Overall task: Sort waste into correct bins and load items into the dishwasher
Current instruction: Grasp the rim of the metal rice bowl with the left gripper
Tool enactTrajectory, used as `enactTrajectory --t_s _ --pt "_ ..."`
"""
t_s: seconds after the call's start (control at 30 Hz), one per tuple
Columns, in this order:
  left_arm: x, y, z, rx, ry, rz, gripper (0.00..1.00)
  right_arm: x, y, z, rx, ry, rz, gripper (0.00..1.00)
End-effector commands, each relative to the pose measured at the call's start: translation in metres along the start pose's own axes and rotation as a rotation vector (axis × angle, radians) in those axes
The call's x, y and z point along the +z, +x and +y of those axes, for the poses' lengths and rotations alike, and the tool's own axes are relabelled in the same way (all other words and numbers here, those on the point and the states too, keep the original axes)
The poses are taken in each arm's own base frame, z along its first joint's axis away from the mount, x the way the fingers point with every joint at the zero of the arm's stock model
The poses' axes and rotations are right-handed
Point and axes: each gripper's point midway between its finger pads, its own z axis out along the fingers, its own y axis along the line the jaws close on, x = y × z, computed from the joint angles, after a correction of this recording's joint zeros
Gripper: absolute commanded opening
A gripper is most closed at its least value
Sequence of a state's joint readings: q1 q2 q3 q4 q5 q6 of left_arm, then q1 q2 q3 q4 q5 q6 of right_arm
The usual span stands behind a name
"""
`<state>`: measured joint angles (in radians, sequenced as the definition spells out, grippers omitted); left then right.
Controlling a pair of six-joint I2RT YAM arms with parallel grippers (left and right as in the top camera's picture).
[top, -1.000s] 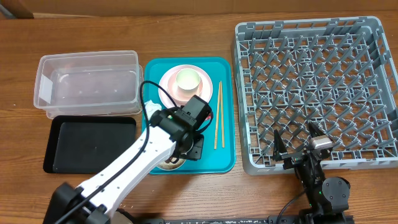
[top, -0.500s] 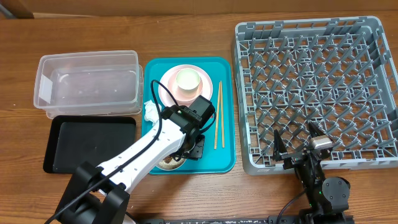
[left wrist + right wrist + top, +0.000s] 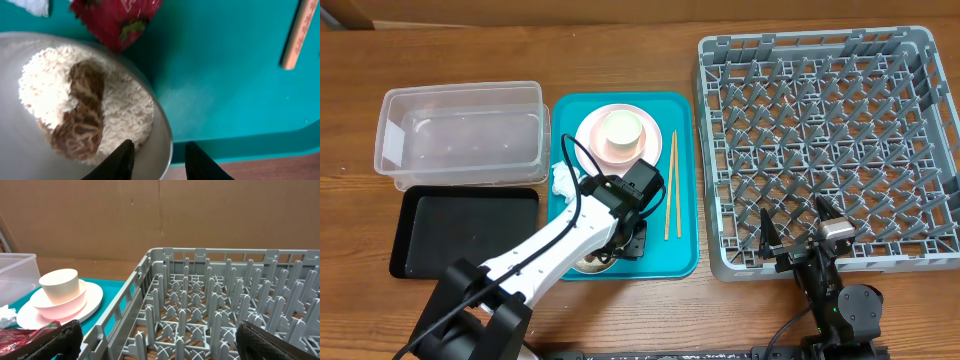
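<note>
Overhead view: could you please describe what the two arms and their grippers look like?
The left arm has white links, black joints and a looping black cable. The right arm is black, with a silvery block at its wrist. The left gripper and right gripper both have black tapering fingers.

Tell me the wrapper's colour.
The wrapper is shiny red with small dark marks. The left wrist view shows it best.

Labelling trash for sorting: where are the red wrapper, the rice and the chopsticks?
red wrapper (image 3: 117, 17): left wrist view, its middle.
rice (image 3: 129, 106): left wrist view, white grains.
chopsticks (image 3: 670, 185): overhead view, mid-shaft.
</note>
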<state>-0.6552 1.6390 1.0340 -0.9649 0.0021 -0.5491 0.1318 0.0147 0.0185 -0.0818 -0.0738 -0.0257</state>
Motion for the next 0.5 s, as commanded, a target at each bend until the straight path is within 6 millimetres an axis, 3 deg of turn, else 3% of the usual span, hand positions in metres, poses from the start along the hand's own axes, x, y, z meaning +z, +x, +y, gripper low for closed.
enactTrajectory --t_s 0.0,0.47 --pt "0.01 0.0023 -0.0005 -0.012 -0.01 -0.002 0.36 0.0 0.0014 0.0007 0.002 -0.003 -0.006 1.0" --pt "0.0146 -0.0006 -0.0005 0.002 -0.01 -0.024 0.3 0.0 0.0014 0.0007 0.002 -0.003 -0.006 1.0"
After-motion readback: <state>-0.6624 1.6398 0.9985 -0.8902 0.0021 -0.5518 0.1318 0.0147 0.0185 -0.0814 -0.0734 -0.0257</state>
